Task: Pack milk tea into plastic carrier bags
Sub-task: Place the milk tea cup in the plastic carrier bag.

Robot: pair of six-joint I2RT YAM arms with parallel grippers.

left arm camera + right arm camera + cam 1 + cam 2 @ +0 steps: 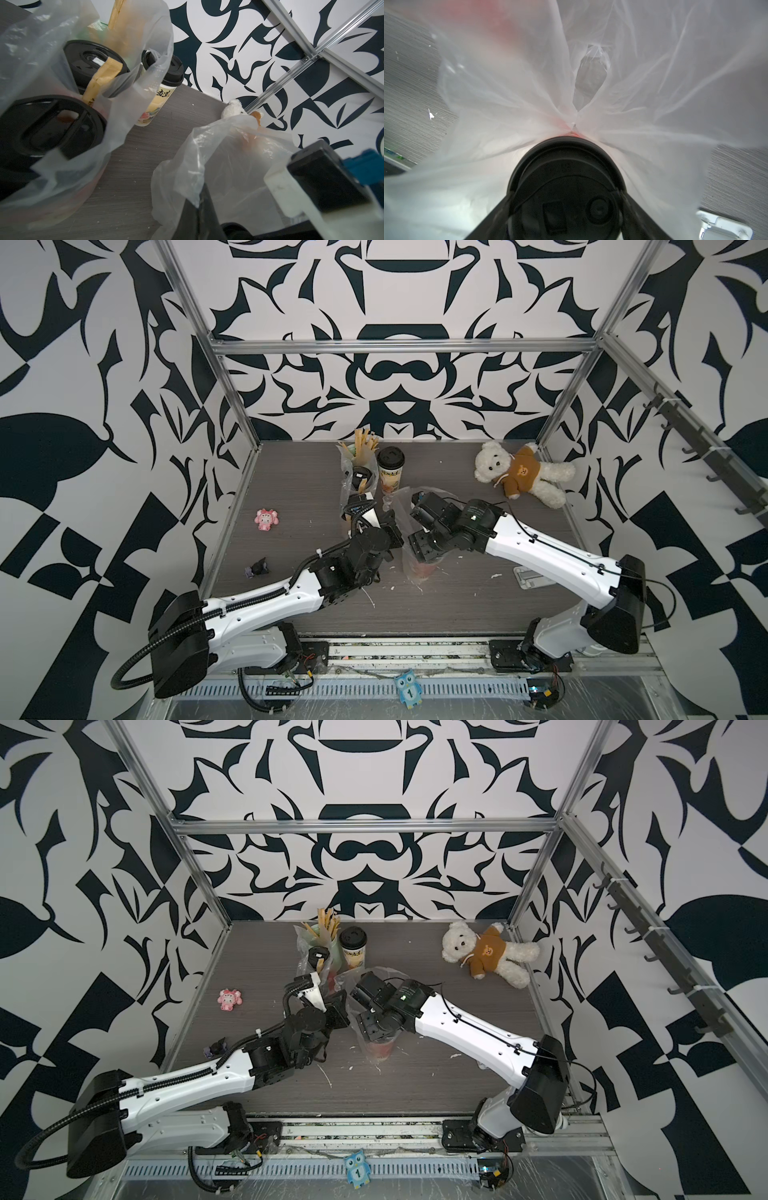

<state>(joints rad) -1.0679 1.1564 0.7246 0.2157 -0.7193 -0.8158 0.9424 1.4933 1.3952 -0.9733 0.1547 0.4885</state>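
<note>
Standing on the bench (291,489) inside the near bag (402,506), the red cup (424,569) has the right hand (565,191) directly above it. The fingers (490,218) lie spread on either side of its black lid (566,166), right against the rim, but I cannot tell whether they press on it. The left hand (394,533) is closed, pinching a fold of that bag's rim, and the film rises around the right wrist.

Just behind the left hand stands the far bag (347,472). It holds two more black-lidded cups (91,60), and a paper-wrapped stick (104,76) leans across one lid. The cream cup (390,472) is upright outside both bags, just beside the far bag and close behind the near one, so the space between the bags is crowded. A holder of brown sticks (365,439) stands behind the far bag, near the back wall.

Well apart from all this, a teddy bear (519,472) lies in the back right corner. A pink toy (266,519) and a small dark toy (258,568) lie on the left side, and a flat white object (530,576) lies beside the right arm. White flecks dot the bench in front of the red cup.
</note>
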